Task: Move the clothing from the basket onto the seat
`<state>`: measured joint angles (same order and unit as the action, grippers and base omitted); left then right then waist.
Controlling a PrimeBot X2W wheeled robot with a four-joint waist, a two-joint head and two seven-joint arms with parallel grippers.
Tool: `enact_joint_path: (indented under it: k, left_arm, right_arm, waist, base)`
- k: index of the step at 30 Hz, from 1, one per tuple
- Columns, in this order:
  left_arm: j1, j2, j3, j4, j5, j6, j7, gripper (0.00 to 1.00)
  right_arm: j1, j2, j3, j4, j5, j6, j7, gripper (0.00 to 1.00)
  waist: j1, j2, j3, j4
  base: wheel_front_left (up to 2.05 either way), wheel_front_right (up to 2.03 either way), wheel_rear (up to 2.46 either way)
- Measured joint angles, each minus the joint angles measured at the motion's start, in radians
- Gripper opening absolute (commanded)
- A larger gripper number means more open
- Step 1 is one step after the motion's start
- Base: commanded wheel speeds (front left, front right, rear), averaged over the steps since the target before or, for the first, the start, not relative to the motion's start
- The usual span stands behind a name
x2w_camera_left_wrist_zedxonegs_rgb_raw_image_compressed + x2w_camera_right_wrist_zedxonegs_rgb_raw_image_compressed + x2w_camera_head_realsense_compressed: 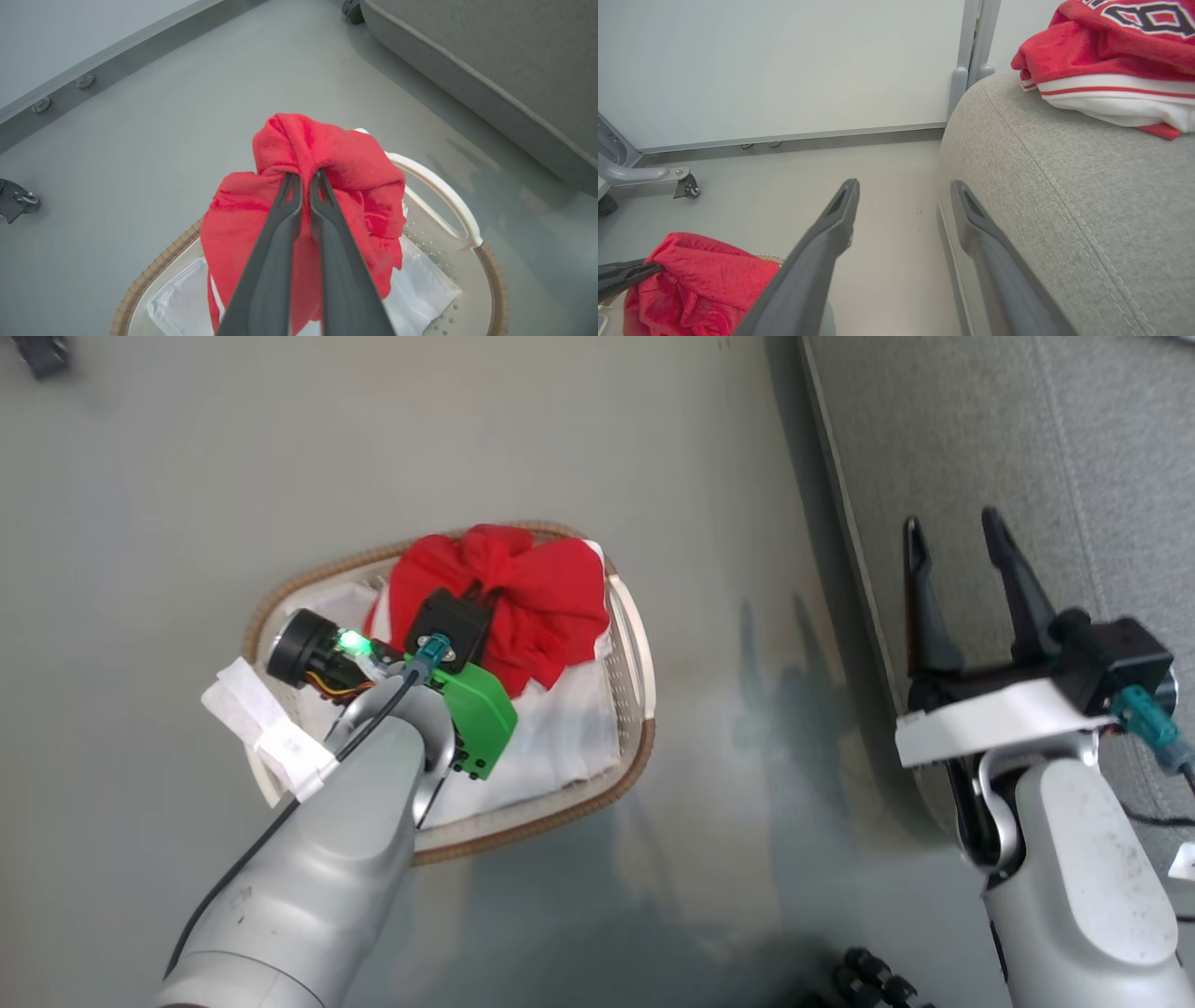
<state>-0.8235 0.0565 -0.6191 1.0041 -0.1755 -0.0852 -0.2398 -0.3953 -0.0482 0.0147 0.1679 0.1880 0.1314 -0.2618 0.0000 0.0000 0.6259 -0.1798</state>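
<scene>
Gripping a bunched fold near the top of the red soft-cloth garment (359,163), my left gripper (304,176) has its two long dark fingers (275,242) almost together, with a ridge of cloth clamped between the tips. The garment hangs in a loose bundle over the oval white perforated plastic basket with the brown woven rim (490,266). Its lower folds drape toward the flat white fabric sheet (430,284) on the basket bottom, and I can't tell whether the hem is clear of that sheet.

I judge the cloth light, limp and not slippery. It should sag and swing rather than hold any shape, and a trailing end could catch on the rim. A thick gathered fold like this one looks like the safest place to hold it, since a single thin layer might slide out.

My right gripper (904,185) holds nothing, its fingers well apart, just beside the rounded edge of the large grey fabric-upholstered couch cushion (1064,186). The red basketball jersey with white trim (1101,51) already lies on that cushion.
</scene>
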Motion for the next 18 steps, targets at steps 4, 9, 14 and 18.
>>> enact_joint_path:
  k: [4,9,14,18]
  left_arm:
    - [0.025,-0.003,-0.018,-0.088,-0.036,-0.021,-0.003,0.0]
    - [0.055,-0.004,-0.04,-0.187,-0.113,-0.035,0.028,0.0]
    - [0.063,-0.005,-0.076,-0.269,-0.185,-0.039,0.081,0.0]
    - [0.049,-0.005,-0.1,-0.325,-0.251,-0.042,0.128,0.0]
  right_arm:
    - [0.049,0.0,-0.013,0.037,-0.017,0.0,0.0,1.0]
    - [0.122,0.0,-0.022,0.084,-0.045,0.0,0.0,1.0]
    - [0.168,0.0,-0.013,0.116,-0.067,0.0,0.0,1.0]
    - [0.19,0.0,0.01,0.14,-0.087,0.0,0.0,1.0]
  waist:
    - [0.0,0.0,-0.08,0.019]
    - [-0.0001,0.0,-0.195,0.041]
    - [-0.0001,0.0,-0.314,0.059]
    - [-0.0001,0.0,-0.412,0.071]
  base:
    - [0.0,0.0,0.0]
    - [0.0,0.0,0.0]
    - [0.0,0.0,0.0]
    - [0.0,0.0,0.0]
